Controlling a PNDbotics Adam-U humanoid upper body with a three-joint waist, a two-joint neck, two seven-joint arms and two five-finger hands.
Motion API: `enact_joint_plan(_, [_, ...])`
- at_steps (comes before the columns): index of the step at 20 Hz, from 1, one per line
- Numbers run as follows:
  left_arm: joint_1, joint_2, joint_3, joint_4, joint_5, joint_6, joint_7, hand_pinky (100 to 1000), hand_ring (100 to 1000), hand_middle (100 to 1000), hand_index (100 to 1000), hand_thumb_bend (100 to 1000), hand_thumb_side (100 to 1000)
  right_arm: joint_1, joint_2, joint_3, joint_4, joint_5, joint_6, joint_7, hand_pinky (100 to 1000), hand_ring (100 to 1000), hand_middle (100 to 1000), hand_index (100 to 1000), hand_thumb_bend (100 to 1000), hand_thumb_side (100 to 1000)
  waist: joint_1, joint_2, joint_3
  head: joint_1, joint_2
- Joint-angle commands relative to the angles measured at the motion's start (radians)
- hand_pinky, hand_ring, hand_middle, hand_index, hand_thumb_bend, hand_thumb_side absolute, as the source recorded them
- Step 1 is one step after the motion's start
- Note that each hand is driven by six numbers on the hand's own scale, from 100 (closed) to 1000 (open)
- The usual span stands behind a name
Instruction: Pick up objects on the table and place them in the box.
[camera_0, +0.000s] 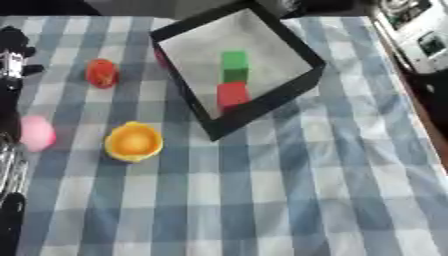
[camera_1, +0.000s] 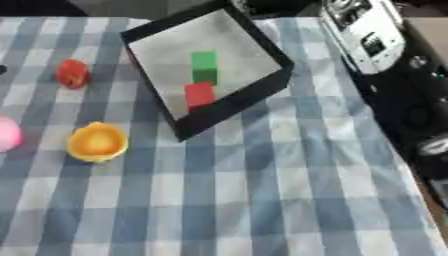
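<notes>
Left eye view. Covers most of the table a cloth (camera_0: 289, 200) of blue and white squares, lying flat with some soft wrinkles. Stands askew at the far middle a black box (camera_0: 262, 107) with a grey bottom. Inside it a green block (camera_0: 234, 61) and, just nearer, a red block (camera_0: 232, 93), the two almost in one line. Left of the box, well apart from it, a red round thing (camera_0: 101, 73). Nearer on the cloth a yellow bowl (camera_0: 133, 142), mouth up, and beside it toward the left edge a pink ball (camera_0: 37, 133), not touching. At the left edge, beyond the ball, the black left hand (camera_0: 10, 55); open or closed, cannot tell.

Right eye view. Same cloth, same box with both blocks, same three things on the left, the pink ball half cut by the edge. Beyond the cloth's right border a white device (camera_1: 367, 32) at the far corner, and below it a black arm (camera_1: 407, 110) with round joints. No hand to make out there.
</notes>
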Motion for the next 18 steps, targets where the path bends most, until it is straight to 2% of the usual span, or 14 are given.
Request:
enact_joint_plan(1, [-0.033,0.075,0.0,-0.015,-0.019,0.0,0.001,676,750,699,818,474,624,0.039,-0.092,-0.046,-0.172,-0.143,0.044,-0.046,919,830,792,788,100,546,0.007,-0.032,-0.002,0.01,0.006])
enact_joint_plan(5, [-0.062,0.147,-0.019,0.004,-0.026,0.002,-0.014,678,752,701,820,474,618,0.131,-0.142,-0.091,-0.305,-0.298,0.059,-0.114,920,818,780,772,100,499,0.014,-0.037,-0.004,0.014,0.009])
enact_joint_plan(8, [-0.087,0.201,-0.031,0.023,-0.013,0.006,-0.025,678,753,701,820,474,613,0.199,-0.153,-0.124,-0.375,-0.397,0.043,-0.171,919,811,774,767,100,482,0.02,-0.04,-0.008,0.014,0.01])
enact_joint_plan(13, [-0.116,0.311,-0.063,0.072,-0.003,0.026,-0.069,685,759,704,831,488,624,0.302,-0.142,-0.177,-0.434,-0.478,0.003,-0.263,920,801,766,758,100,477,0.029,-0.04,-0.013,0.018,0.01])
enact_joint_plan(16, [-0.135,0.393,-0.091,0.131,-0.046,0.049,-0.142,695,764,714,840,494,625,0.34,-0.139,-0.193,-0.445,-0.502,-0.008,-0.293,920,797,762,755,100,484,0.035,-0.04,-0.015,0.02,0.01])
enact_joint_plan(18, [-0.143,0.41,-0.095,0.153,-0.072,0.049,-0.171,695,764,714,840,494,625,0.348,-0.14,-0.196,-0.449,-0.509,-0.011,-0.3,920,797,762,755,100,484,0.035,-0.041,-0.015,0.02,0.01])
